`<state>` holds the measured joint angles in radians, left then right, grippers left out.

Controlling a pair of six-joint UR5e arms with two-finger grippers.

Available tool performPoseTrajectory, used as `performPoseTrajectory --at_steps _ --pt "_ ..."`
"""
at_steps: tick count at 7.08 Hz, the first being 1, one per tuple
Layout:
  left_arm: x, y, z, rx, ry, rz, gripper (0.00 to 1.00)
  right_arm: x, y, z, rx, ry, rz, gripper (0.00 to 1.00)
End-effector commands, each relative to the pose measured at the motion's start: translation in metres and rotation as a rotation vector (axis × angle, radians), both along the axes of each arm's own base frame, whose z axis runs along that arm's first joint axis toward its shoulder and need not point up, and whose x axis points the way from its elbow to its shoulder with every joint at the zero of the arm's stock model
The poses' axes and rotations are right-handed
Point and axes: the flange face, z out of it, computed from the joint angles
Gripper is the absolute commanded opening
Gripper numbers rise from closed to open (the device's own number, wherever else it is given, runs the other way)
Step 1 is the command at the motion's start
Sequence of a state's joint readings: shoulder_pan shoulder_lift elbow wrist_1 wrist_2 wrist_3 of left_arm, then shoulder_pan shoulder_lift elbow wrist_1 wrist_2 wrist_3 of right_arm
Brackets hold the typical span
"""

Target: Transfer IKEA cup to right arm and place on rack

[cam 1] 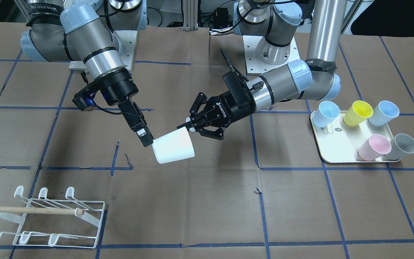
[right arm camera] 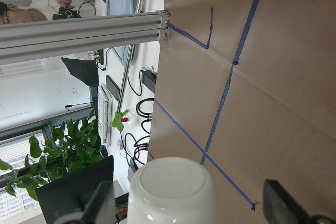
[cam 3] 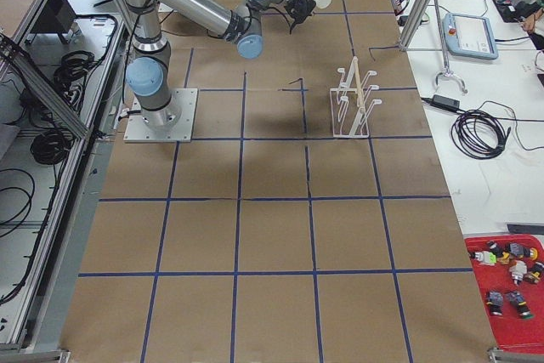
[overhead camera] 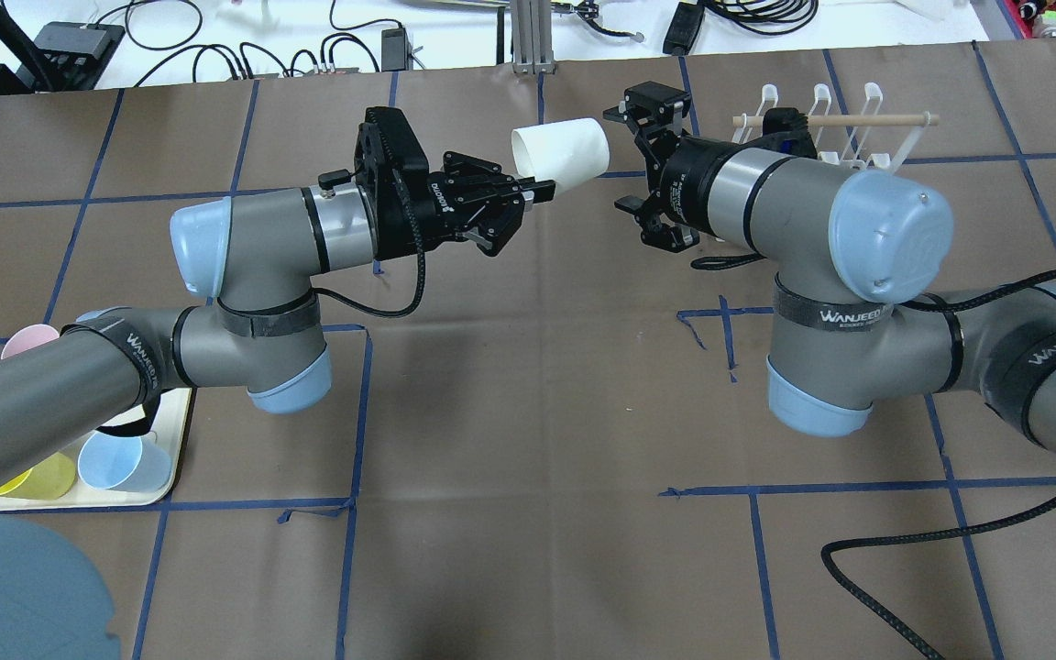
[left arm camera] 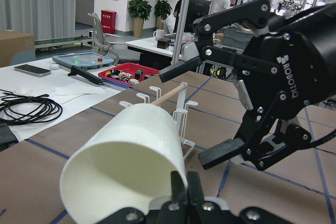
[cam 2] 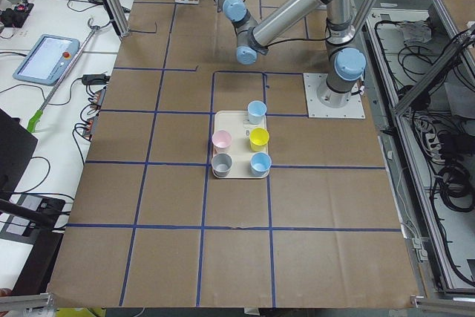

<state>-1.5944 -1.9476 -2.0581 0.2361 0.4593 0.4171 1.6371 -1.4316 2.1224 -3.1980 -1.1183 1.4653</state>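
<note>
The white IKEA cup (overhead camera: 563, 151) hangs on its side in the air over the table's middle. My left gripper (overhead camera: 537, 190) is shut on its rim, one finger inside the mouth; the left wrist view shows the pinch (left arm camera: 181, 188) on the cup (left arm camera: 126, 156). My right gripper (overhead camera: 622, 160) is open at the cup's base. Its fingers (right arm camera: 281, 205) stand on either side of the base (right arm camera: 170, 190), apart from it. In the front view the cup (cam 1: 174, 146) lies between the right gripper (cam 1: 149, 142) and the left gripper (cam 1: 189, 126). The white wire rack (cam 1: 49, 216) is empty.
The rack (overhead camera: 821, 128) stands behind my right wrist, at the table's far right. A cream tray (cam 1: 340, 153) with several coloured cups sits on my left side. A black cable (overhead camera: 904, 568) hangs from my right arm, above the table.
</note>
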Motion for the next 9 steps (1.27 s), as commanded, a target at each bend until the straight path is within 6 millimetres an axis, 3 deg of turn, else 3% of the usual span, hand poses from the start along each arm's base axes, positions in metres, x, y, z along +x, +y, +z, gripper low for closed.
performPoseTrajectory --at_steps 1,5,7,9 --pt "-0.003 0.002 0.000 -0.001 0.001 -0.004 0.04 0.008 0.002 -0.001 0.009 0.002 0.015 0.99" --pt "-0.003 0.002 0.001 0.000 0.003 -0.004 0.04 0.022 0.001 -0.003 0.016 0.002 0.041 0.99" --pt "-0.003 0.003 0.002 -0.002 0.003 -0.004 0.04 0.037 -0.013 -0.005 0.012 0.002 0.065 0.99" --pt "-0.003 0.002 0.002 0.000 0.002 -0.002 0.04 0.037 -0.019 -0.003 0.010 -0.004 0.061 0.99"
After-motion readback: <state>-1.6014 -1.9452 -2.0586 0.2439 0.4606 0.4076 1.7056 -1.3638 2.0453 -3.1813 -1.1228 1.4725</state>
